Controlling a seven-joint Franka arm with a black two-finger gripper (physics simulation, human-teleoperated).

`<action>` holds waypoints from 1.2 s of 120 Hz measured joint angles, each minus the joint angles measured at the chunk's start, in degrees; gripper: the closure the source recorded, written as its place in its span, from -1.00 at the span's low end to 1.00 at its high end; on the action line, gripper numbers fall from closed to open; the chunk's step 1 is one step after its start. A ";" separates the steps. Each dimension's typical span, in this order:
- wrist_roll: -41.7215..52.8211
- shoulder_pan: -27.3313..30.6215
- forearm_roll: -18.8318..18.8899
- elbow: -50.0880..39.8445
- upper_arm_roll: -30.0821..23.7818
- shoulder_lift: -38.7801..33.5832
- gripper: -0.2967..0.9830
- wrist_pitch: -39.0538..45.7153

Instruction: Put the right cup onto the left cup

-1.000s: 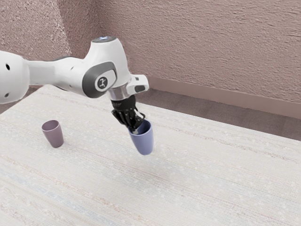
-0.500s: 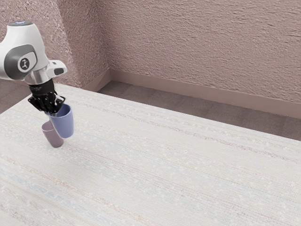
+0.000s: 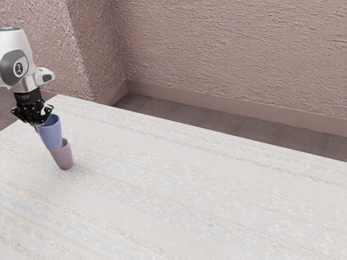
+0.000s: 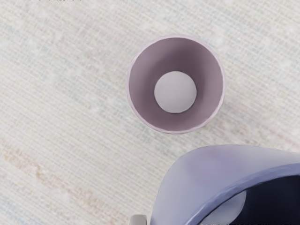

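Black two-finger gripper [image 3: 38, 125], at nine o'clock from the middle of the exterior view (twelve being that view's top), pinches the wall of a smooth blue, tapering cup [image 3: 50, 134] close to its rim. From the blue cup, the gripper lies toward ten or eleven o'clock. The cup hangs mouth up, its narrower base pointing toward five o'clock.

A smooth mauve cup [image 3: 64, 157], likewise tapering, stands upright on the pale, streaky tabletop [image 3: 190, 189]. From it, the blue cup sits toward eleven o'clock in the exterior view, its lower part overlapping the mauve rim to the eye. The wrist view shows the mauve cup's round mouth uncovered, with its pale inner bottom in sight, and the blue cup off to one side of that mouth. Whether the two cups touch, I cannot tell. Near the blue cup's outer wall is a small grey fingertip [image 4: 138, 220].

The white arm [image 3: 13, 46], with its dark grey joint cover, comes down from ten o'clock in the exterior view. Rough pinkish-brown walls [image 3: 233, 49] stand from eleven round to two o'clock, above a dark brown floor [image 3: 217, 116].
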 joint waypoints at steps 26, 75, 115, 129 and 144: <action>0.95 2.47 -2.55 8.22 -0.80 7.86 0.69 0.69; 2.86 3.94 -6.45 10.05 -0.66 12.16 0.69 1.09; 4.48 5.42 -8.55 9.55 -0.46 13.24 0.69 2.54; 4.88 5.47 -9.16 9.52 -0.49 13.56 0.69 3.02; 5.21 5.43 -9.74 9.51 -0.48 13.99 0.68 3.34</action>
